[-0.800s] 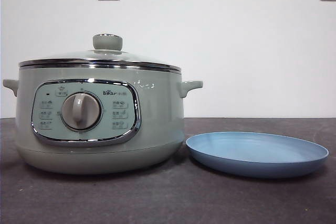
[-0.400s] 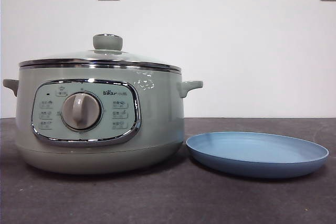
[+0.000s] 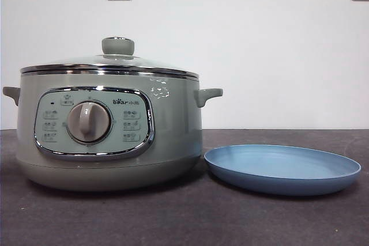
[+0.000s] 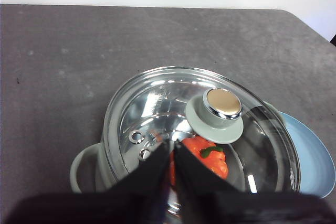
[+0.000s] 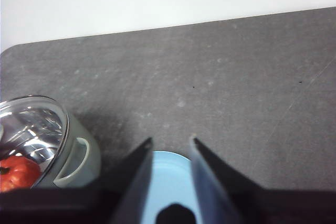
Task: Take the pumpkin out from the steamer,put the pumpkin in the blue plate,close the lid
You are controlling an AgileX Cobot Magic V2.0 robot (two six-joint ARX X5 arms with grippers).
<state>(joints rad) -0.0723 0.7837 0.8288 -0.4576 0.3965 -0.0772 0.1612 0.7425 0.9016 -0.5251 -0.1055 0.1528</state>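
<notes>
While the front view shows only the closed steamer, its pale sage-green body smooth and round with a chrome-framed panel and grey dial facing the camera, the left wrist view looks down through the domed glass lid and reveals the pumpkin inside, an orange-red ribbed shape whose dark green stem seems to lie tilted rather than straight up. A black tip at the front view's top left corner is all that view shows of an arm. Above the pot hangs the left gripper, its fingers pressed nearly together, holding nothing, still well away from the lid's pale green, chrome-capped knob. Right of the steamer, close beside it on the dark matte desk, lies the blue plate, shallow, round and bare. Over it hovers the right gripper, fingers apart.
</notes>
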